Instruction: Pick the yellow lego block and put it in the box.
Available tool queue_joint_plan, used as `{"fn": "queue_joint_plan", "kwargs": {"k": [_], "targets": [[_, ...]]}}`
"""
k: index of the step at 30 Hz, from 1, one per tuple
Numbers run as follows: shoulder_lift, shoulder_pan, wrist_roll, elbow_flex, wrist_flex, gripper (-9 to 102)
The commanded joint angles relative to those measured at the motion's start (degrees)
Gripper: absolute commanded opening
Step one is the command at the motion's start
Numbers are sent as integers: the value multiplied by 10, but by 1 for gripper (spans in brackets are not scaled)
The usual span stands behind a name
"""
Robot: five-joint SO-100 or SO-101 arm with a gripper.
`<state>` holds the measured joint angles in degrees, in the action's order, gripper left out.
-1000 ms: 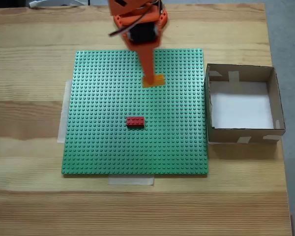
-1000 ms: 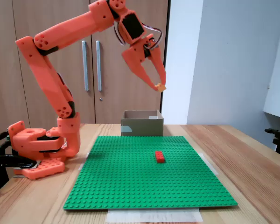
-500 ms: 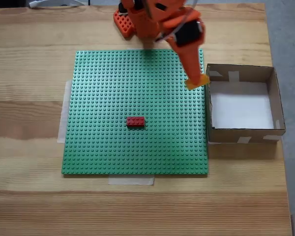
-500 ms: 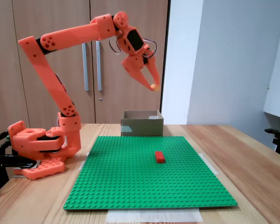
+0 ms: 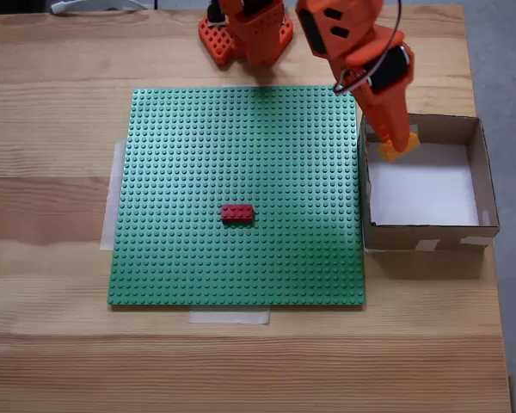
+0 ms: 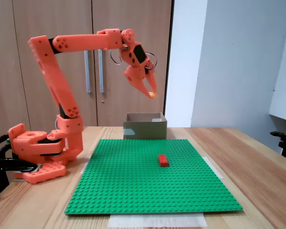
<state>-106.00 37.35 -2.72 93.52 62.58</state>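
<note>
Orange hand [image 5: 397, 144] pinches yellow lego block [image 5: 401, 147] above box [image 5: 486, 181].

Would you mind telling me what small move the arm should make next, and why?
Probably lower a little and then open. The gripper holds the yellow lego block over the box, near its top-left corner in the top-down fixed view, and the side fixed view shows it high above the box, so a drop from there might bounce out.

Open air between end effector [image 6: 153, 95] and open-topped box [image 6: 144, 130] below.
</note>
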Motion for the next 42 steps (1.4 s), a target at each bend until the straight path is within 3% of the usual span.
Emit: {"fn": "queue_joint_plan", "kwargs": {"k": [1,10,23,38,42], "targets": [[33,12,7,-65,9,-1],[173,19,24,-225,64,-1],[335,46,33,-323,68,-1],[367,96,25,-281,94,-1],[379,85,27,-204,34,-1]]}}
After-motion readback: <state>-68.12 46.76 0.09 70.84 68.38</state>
